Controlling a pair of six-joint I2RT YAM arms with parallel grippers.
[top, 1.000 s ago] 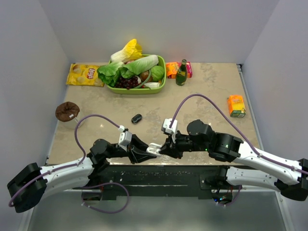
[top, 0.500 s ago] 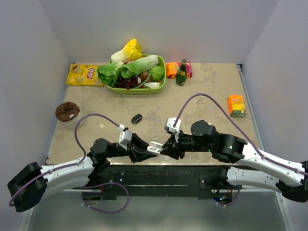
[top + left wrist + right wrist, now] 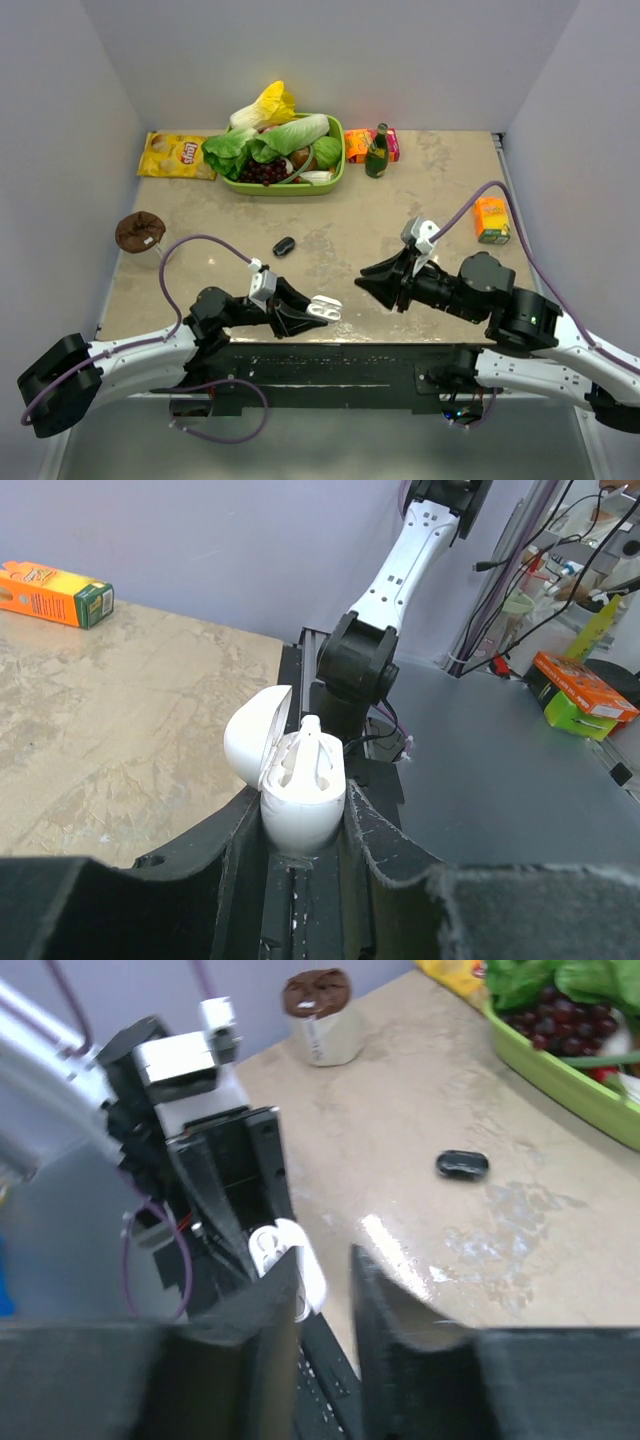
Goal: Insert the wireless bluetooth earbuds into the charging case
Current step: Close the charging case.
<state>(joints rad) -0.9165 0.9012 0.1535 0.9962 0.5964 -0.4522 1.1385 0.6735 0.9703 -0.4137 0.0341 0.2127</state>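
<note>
Left tool [image 3: 303, 825]: clamped on the lower half of the charging case [image 3: 300, 800], just as a second ago; it hangs over the near edge of the table [image 3: 330, 225].
Right tool [image 3: 366, 283]: fingers apart with nothing between them. A second ago it was touching the case; now it stands well apart, to the right of it.
Charging case: white, glossy and egg-shaped, with its hinged lid tipped open to the left.
Earbud [image 3: 310, 738]: white, sitting in the open case with its stem poking up. I cannot tell whether the second socket is filled.
Black oval case [image 3: 284, 246]: lies shut on the table beyond the left tool, unmoved.
Far side: a green basket [image 3: 337, 176] holds lettuce and grapes. A yellow chip bag [image 3: 177, 155] is on its left, a green bottle [image 3: 377, 152] on its right.
Sides: an orange carton [image 3: 490, 220] to the right, a brown-topped cup [image 3: 139, 231] to the left.
Table surface: beige, marbled and slightly shiny.
</note>
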